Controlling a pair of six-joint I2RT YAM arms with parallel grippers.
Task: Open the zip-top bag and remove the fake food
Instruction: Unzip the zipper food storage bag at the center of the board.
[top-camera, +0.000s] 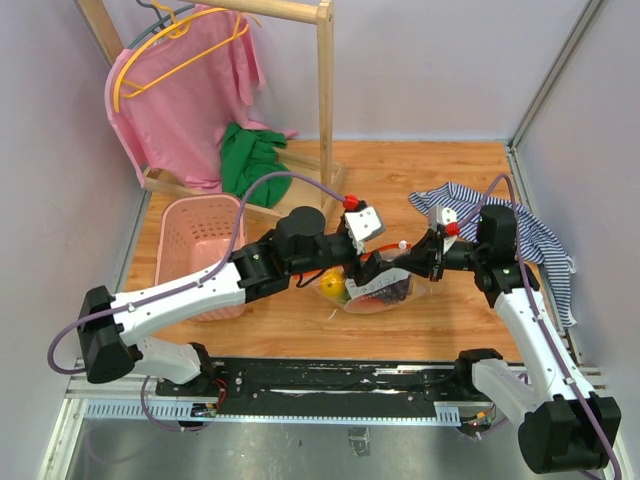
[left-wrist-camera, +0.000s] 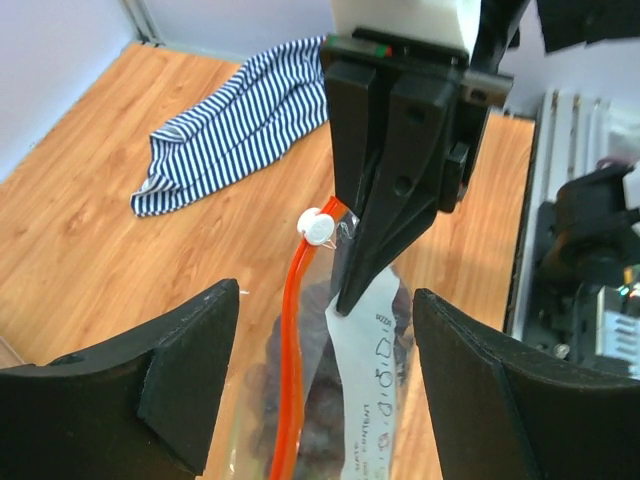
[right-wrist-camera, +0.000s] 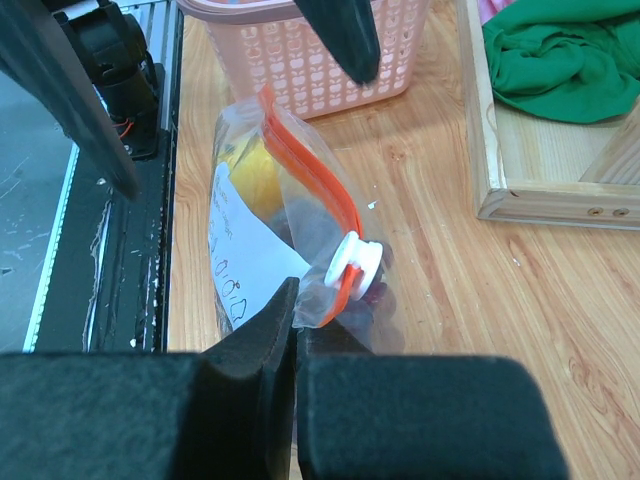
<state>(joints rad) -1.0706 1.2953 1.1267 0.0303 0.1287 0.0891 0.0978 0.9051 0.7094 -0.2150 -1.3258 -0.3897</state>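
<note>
Though clear, orange-edged zip-top bag (right-wrist-camera: 262, 205)

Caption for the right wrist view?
Shut right tool pinches crinkly clear zip-top bag beside its white slider; pink plastic basket behind.

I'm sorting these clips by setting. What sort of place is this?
Probably a robot test cell staged like a laundry corner: pale partition walls enclose a wooden tabletop, with a metal mounting rail at its near edge, plus a pink laundry basket and a wooden clothes rack.
</note>
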